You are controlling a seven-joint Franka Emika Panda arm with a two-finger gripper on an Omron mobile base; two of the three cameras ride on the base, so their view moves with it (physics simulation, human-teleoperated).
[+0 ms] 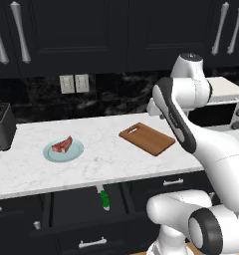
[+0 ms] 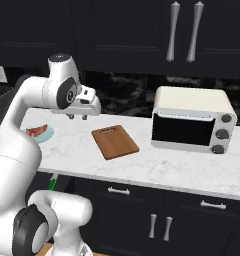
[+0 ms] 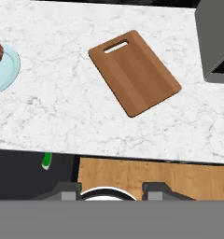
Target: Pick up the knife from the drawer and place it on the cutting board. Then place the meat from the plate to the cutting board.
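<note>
Knife (image 1: pixel 104 197) lies in the open drawer (image 1: pixel 71 209) below the counter edge, green handle toward me, blade tip tucked up under the marble lip. In the hand view I catch just a bit of the green handle (image 3: pixel 47 160) at the lower left, below the counter's front edge; in the right base view a sliver of green (image 2: pixel 52 182) shows beside the arm's body.

The gripper (image 2: pixel 78 117) hangs high over the counter (image 1: pixel 101 159), above the stretch between plate and board — well apart from the knife, which sits lower and nearer the base. I see two short fingers pointing down with a gap between them and nothing held. In the hand view the finger tips (image 3: pixel 70 192) sit spread at the bottom edge with open space between.

Cutting board (image 1: pixel 147 138) rests flat on the marble, turned at an angle, slot handle at its far-left end, top bare. In the hand view it (image 3: pixel 134 72) sits up and right of the fingers.

Plate (image 1: pixel 76 152) is left of the board, well apart from it, with the meat (image 1: pixel 61 145) on it — red slab, pale edge.

A toaster oven (image 2: pixel 192 120) stands to the right of the board. A dark toaster (image 1: pixel 1 126) sits at the far left of the counter.
</note>
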